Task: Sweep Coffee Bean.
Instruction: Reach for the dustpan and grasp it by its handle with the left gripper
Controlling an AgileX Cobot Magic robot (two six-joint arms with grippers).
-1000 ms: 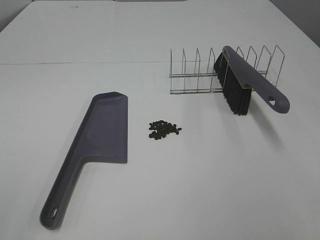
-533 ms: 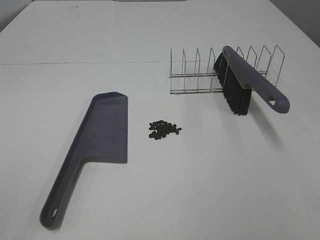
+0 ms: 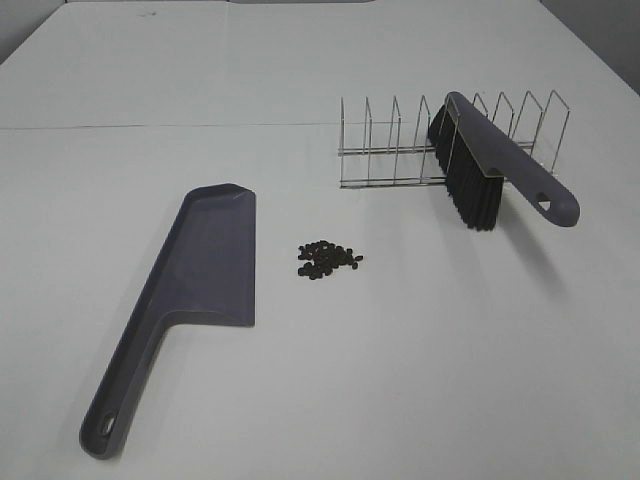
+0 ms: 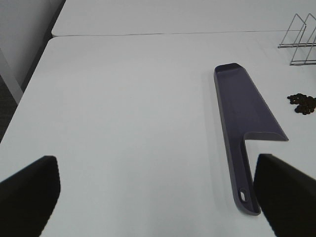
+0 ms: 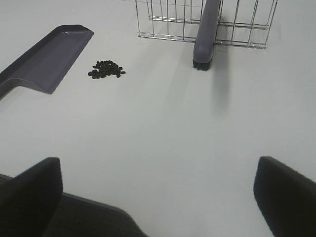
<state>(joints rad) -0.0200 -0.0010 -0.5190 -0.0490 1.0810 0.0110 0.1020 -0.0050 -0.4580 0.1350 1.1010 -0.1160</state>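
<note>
The coffee beans (image 3: 328, 258) lie in a small loose cluster on the white table, just right of the grey-purple dustpan (image 3: 205, 265), which lies flat with its handle toward the front left. The brush (image 3: 490, 170) leans in the wire rack (image 3: 390, 150), bristles down, handle sticking out to the right. Neither gripper shows in the exterior view. My left gripper (image 4: 158, 197) is open and empty, well above the table; the dustpan (image 4: 244, 106) and beans (image 4: 302, 102) lie ahead of it. My right gripper (image 5: 158, 197) is open and empty, with the beans (image 5: 105, 69), dustpan (image 5: 47, 61) and brush (image 5: 206, 34) ahead.
The wire rack (image 5: 168, 19) stands behind the beans at the back right. A seam (image 3: 150, 126) between two tabletops runs across the table behind the dustpan. The table's front edge (image 5: 89, 210) shows under my right gripper, and its left edge (image 4: 29, 79) shows in the left wrist view.
</note>
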